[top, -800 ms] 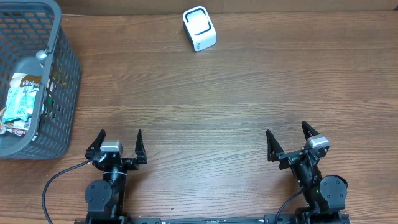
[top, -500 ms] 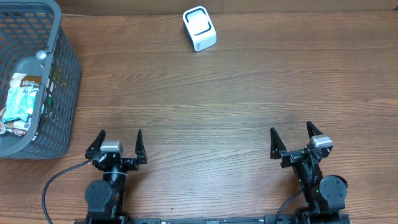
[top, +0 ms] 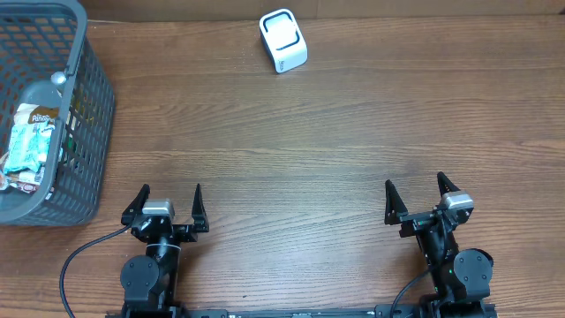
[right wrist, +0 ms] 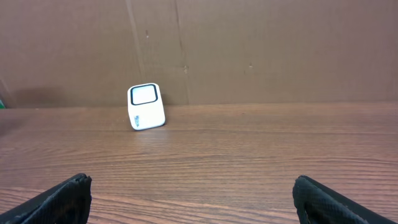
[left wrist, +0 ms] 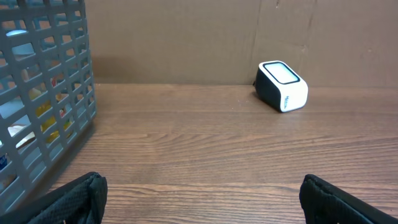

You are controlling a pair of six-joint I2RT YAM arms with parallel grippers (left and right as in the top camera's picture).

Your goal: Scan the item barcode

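We have both arms low at the near edge of the table, with nothing in hand. Our left gripper has its jaws spread wide and empty, and so does our right gripper.

The things to scan lie in the grey basket, ahead of the left gripper and off to its left. A crinkled packet and a clear bottle show among them. The white scanner stands well ahead, right of the left gripper and left of the right one.

We judge the task not begun: no item is lifted. Picking one, finding its barcode and presenting it to the scanner all remain.
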